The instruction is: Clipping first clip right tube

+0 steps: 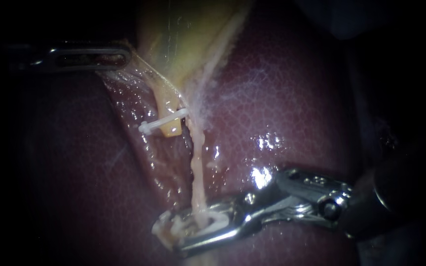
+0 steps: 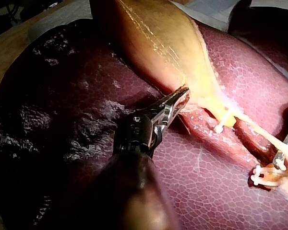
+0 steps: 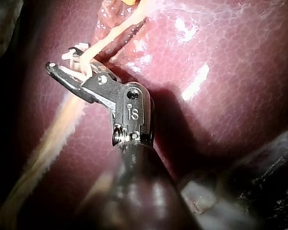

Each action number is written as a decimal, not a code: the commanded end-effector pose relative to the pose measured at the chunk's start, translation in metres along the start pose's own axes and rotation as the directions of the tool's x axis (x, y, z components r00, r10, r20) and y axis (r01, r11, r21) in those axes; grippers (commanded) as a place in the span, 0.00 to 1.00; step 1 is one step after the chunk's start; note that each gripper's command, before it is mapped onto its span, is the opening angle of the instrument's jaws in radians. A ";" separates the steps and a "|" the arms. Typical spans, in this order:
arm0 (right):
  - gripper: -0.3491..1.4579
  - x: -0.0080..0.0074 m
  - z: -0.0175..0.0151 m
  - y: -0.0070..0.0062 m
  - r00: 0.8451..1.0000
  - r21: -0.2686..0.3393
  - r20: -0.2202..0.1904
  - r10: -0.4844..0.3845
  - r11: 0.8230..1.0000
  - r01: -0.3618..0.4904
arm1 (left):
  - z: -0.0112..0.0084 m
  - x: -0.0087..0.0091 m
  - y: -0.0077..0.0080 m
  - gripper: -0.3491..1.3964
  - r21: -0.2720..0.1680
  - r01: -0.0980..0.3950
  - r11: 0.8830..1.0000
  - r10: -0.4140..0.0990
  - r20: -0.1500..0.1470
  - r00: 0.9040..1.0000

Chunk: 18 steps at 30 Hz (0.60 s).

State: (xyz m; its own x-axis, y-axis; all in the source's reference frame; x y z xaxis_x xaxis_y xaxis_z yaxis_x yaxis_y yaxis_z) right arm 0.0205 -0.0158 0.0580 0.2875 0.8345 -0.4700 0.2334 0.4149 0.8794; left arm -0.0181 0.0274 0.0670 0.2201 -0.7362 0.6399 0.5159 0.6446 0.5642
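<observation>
A pale thin tube (image 1: pixel 198 170) runs down the liver (image 1: pixel 292 98) from the yellow gallbladder (image 1: pixel 183 34). My right instrument (image 1: pixel 166 230) comes in from the right, and its jaws hold a white clip (image 1: pixel 186 225) set around this tube's lower end. The right wrist view shows the same jaws (image 3: pixel 62 58) with the clip (image 3: pixel 76 64) astride the tube (image 3: pixel 110 33). Left of this tube, a short yellow tube (image 1: pixel 169 106) carries a closed white clip (image 1: pixel 162 121). My left instrument (image 1: pixel 124 58) is shut on the gallbladder's edge (image 2: pixel 175 81) at the upper left.
Dark red liver lobes (image 2: pixel 62 110) lie on both sides of the groove that holds the tubes. A wooden surface (image 2: pixel 9 48) and pale cloth (image 2: pixel 206 7) show beyond the liver in the left wrist view.
</observation>
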 end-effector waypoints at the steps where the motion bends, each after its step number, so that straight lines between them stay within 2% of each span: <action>1: 0.19 -0.0001 0.0000 0.0001 1.000 0.001 0.001 0.008 1.000 -0.008 | 0.0000 0.0000 0.0000 0.00 0.000 0.000 1.000 0.000 0.000 1.000; 3: 0.15 -0.0001 -0.0001 0.0001 1.000 0.001 0.002 0.014 1.000 -0.014 | 0.0000 0.0000 0.0000 0.00 0.000 0.000 1.000 0.000 0.000 1.000; 7: 0.00 -0.0002 -0.0002 0.0003 1.000 0.013 0.009 0.013 1.000 -0.013 | 0.0000 0.0000 0.0000 0.00 -0.003 0.000 1.000 0.000 0.000 1.000; 18: 0.00 -0.0009 -0.0005 0.0017 0.999 0.034 0.025 0.029 0.999 -0.030 | 0.0000 0.0000 0.0000 0.00 -0.003 0.000 1.000 0.000 0.000 1.000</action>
State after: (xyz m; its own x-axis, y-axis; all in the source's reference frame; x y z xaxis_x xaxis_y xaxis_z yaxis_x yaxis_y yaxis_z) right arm 0.0202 -0.0157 0.0600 0.3173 0.8370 -0.4459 0.2560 0.3771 0.8901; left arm -0.0182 0.0274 0.0671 0.2198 -0.7360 0.6403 0.5182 0.6442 0.5626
